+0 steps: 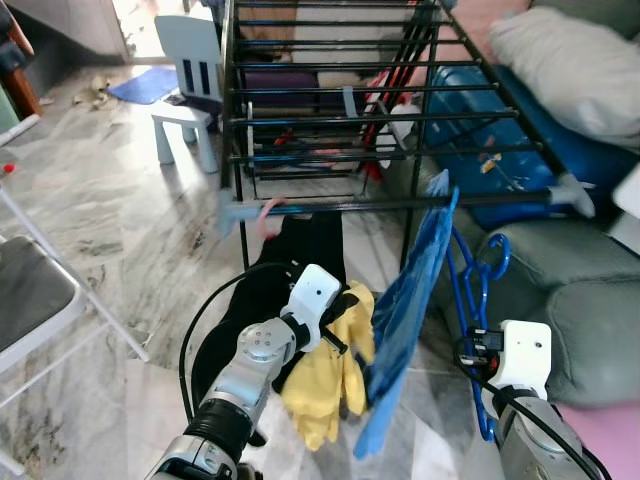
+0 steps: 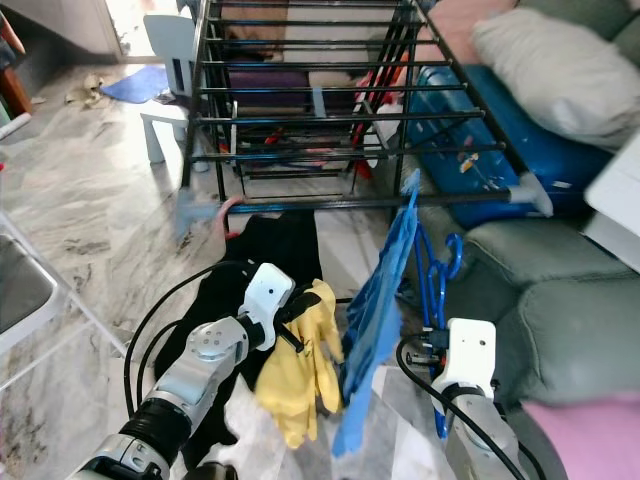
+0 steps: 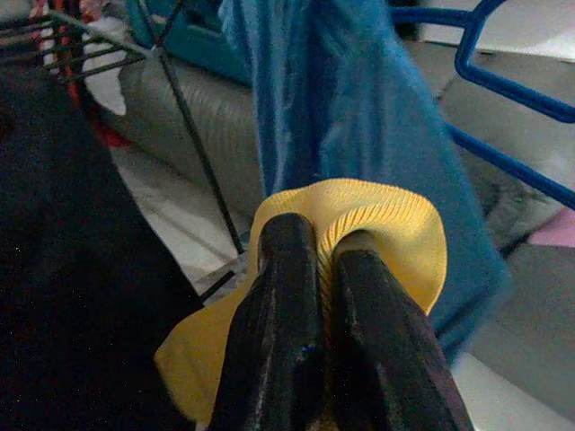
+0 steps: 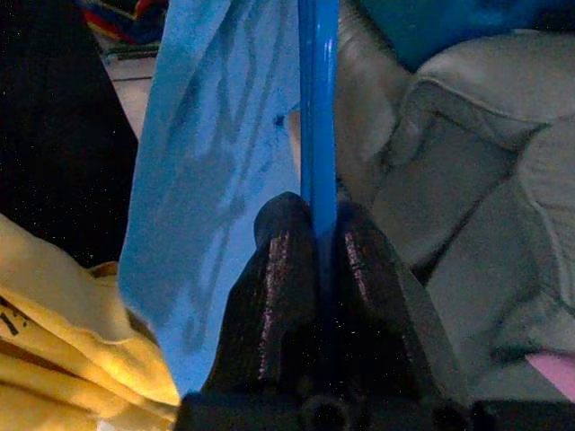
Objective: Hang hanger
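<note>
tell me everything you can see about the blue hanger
The blue plastic hanger is thin and glossy, with a curved hook near the top. It hangs roughly upright beside the grey sofa, just under the black metal drying rack. The right gripper is shut on one of its bars, and a blue cloth hangs against it.

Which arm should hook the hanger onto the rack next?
Right. The right gripper already clamps the blue hanger beside the drying rack; the left gripper is pinching the yellow garment.

blue hanger [image 1: 468, 290], yellow garment [image 1: 325, 385], blk rack [image 1: 340, 110]
</note>
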`<state>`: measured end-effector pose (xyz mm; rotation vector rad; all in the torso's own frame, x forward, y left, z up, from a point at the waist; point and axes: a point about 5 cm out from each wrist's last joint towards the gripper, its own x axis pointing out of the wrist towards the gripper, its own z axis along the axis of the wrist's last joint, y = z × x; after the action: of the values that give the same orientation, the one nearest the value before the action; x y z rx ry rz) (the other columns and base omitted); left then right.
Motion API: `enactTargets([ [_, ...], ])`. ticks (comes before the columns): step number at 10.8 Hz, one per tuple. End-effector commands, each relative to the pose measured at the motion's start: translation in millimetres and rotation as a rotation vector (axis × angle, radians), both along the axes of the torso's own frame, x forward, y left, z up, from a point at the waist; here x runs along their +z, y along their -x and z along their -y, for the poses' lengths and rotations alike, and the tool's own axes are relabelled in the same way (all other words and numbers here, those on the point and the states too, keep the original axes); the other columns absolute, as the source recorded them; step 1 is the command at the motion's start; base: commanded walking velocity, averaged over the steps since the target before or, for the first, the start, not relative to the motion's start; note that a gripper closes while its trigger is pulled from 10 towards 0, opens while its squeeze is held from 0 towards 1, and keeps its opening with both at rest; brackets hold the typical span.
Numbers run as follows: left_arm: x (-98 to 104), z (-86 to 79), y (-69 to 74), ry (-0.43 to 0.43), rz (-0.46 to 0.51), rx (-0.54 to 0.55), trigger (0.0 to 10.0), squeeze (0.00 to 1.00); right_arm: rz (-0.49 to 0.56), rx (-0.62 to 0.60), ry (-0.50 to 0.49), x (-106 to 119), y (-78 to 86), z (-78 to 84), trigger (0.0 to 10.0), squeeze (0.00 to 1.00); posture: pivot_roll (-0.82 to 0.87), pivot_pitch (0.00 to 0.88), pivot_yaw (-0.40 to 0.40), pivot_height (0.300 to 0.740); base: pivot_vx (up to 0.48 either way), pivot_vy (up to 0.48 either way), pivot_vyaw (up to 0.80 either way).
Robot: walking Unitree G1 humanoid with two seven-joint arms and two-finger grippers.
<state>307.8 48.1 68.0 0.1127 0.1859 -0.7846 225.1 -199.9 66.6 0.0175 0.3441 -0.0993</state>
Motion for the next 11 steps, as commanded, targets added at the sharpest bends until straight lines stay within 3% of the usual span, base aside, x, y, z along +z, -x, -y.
enactTargets([
  [1, 8.0, 5.5, -1.9, -0.001, 0.044, -0.012, 10.0, 0.00, 0.006, -0.012, 0.016, 3.5, 0.1, 3.5, 10.0, 0.00, 0.00, 0.000, -0.055, 0.740, -0.315, 0.000, 0.00],
  [7, 6.9, 3.6, -2.0, -0.009, 0.049, -0.014, 10.0, 0.00, -0.039, -0.024, 0.031, -1.9, 0.0, 8.2, 10.0, 0.00, 0.00, 0.000, -0.067, 0.740, -0.316, 0.000, 0.00],
  [11, 5.7, 0.0, -1.5, -0.023, 0.049, -0.019, 10.0, 0.00, -0.054, -0.013, 0.006, -5.5, 0.6, 2.4, 10.0, 0.00, 0.00, 0.000, -0.065, 0.740, -0.317, 0.000, 0.00],
])
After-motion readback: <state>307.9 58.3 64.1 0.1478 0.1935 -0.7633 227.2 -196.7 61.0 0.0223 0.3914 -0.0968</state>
